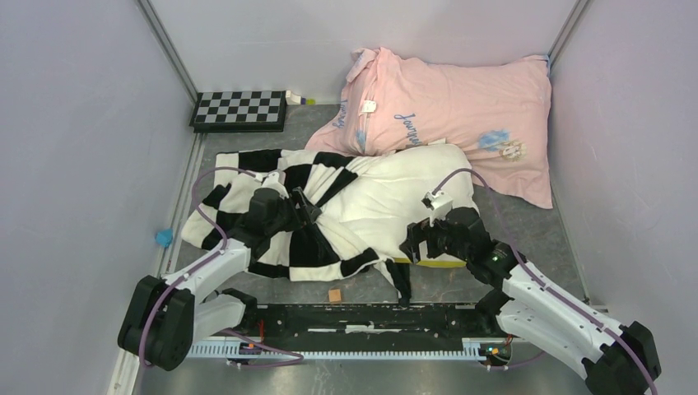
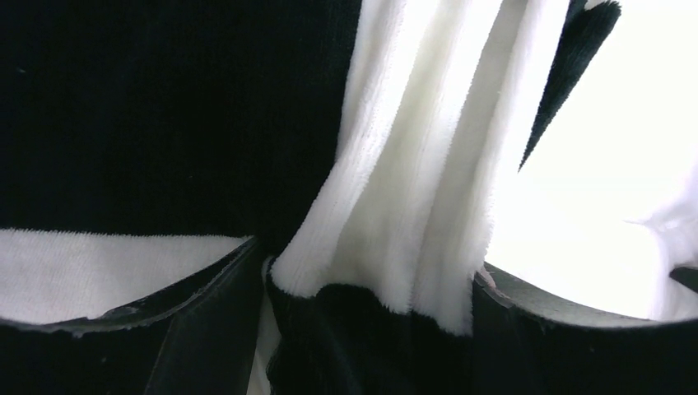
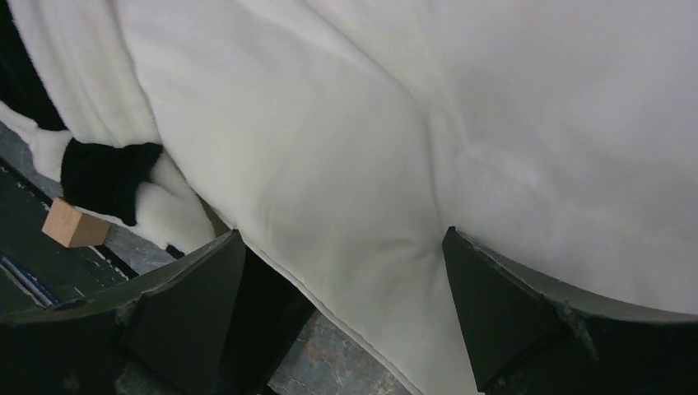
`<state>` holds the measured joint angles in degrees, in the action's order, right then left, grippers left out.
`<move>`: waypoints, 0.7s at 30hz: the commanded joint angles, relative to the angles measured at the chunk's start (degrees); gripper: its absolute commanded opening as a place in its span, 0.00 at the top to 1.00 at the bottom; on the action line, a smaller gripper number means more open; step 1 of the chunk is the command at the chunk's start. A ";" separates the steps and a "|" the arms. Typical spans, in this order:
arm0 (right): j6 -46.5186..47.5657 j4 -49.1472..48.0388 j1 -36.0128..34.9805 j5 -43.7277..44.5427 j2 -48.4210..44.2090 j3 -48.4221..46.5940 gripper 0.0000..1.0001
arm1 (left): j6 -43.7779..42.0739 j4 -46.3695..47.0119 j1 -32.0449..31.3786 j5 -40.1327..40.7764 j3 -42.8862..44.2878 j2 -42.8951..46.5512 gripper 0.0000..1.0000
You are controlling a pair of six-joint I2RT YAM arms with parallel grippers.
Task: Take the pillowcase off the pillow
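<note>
1. Far left: a small blue object [image 1: 164, 238] lies by the side rail of the grey table [image 1: 527, 222]. A rigid checkerboard plate [image 1: 239, 109] sits at the back wall, well apart from the arms.
2. Left of centre: the black-and-white checked pillowcase [image 1: 272, 214] lies rumpled across the table. It covers the left end of the pillow [image 1: 395, 193], and its near hem trails toward the arm bases.
3. The left gripper [image 1: 306, 210] is clamped on a gathered fold of the pillowcase. The left wrist view shows white and black plush bunched tight between the two dark fingers [image 2: 210, 329].
4. Near centre, front: a small tan wooden block [image 1: 335, 295] rests on the table just beside the pillowcase's near hem.
5. Centre: the white quilted pillow lies bare over its right half, with yellow trim showing along its near edge. Its far side touches the pink pillow [image 1: 469, 107] behind it.
6. Right of centre: the right gripper [image 1: 416, 244] is at the pillow's near edge with its jaws spread apart. In the right wrist view the pillow's seamed edge runs between the fingers [image 3: 486, 321], both tips touch the white cover, and a strip of table shows below.
7. Back right: the pink pillow, printed with blue script, lies against the rear wall.
</note>
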<state>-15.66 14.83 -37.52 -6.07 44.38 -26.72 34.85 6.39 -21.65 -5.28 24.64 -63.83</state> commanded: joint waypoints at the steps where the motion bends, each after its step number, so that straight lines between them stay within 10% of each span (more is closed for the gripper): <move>1: -8.36 2.60 -0.19 6.94 -2.35 2.59 0.02 | 0.78 0.20 -0.85 -2.15 -1.57 2.42 0.24; 15: -49.78 7.63 -0.19 24.10 -25.60 15.59 0.02 | 0.87 1.56 -0.85 -2.00 -3.02 5.00 0.24; 21: -51.55 -1.19 -0.19 24.03 -16.57 16.37 0.02 | 1.32 2.38 -0.93 -2.59 -3.29 3.99 0.23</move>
<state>-62.63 16.60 -37.56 14.26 20.71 -10.76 34.85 7.44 -22.00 -5.15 22.09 -59.83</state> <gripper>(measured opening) 0.979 0.767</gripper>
